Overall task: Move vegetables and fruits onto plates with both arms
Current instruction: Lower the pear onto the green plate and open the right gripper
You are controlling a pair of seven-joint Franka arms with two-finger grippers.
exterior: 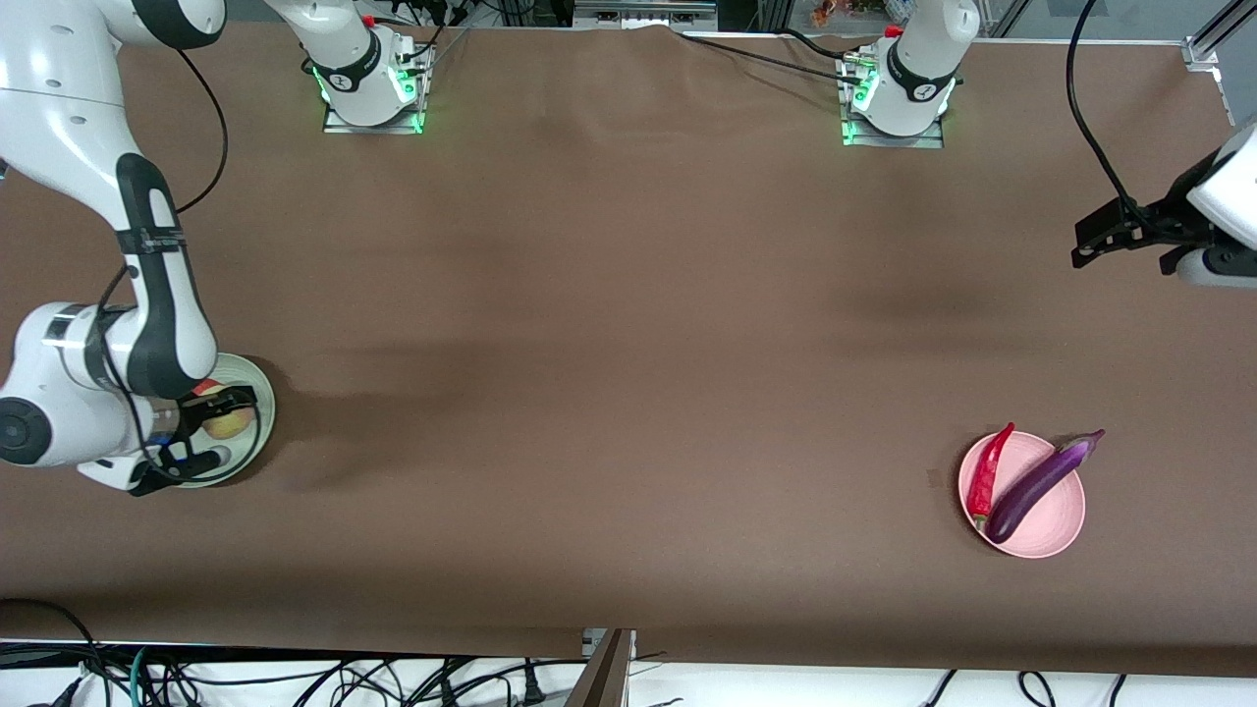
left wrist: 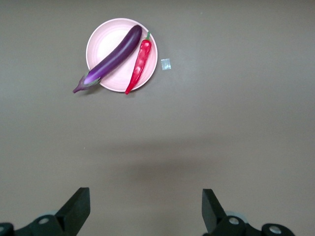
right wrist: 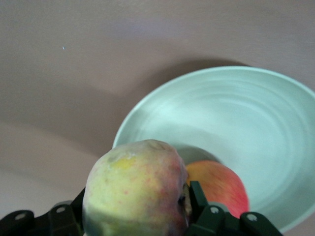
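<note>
My right gripper is shut on the pale yellow-pink peach and holds it low over the pale green plate at the right arm's end of the table. In the right wrist view the peach fills the space between the fingers, and the red fruit lies in the green plate beside it. The purple eggplant and the red chili lie side by side in the pink plate. My left gripper is open, empty and raised above bare table.
A small pale scrap lies on the brown table beside the pink plate. The left wrist view shows the pink plate, eggplant and chili well ahead of the left gripper. Cables hang along the table's near edge.
</note>
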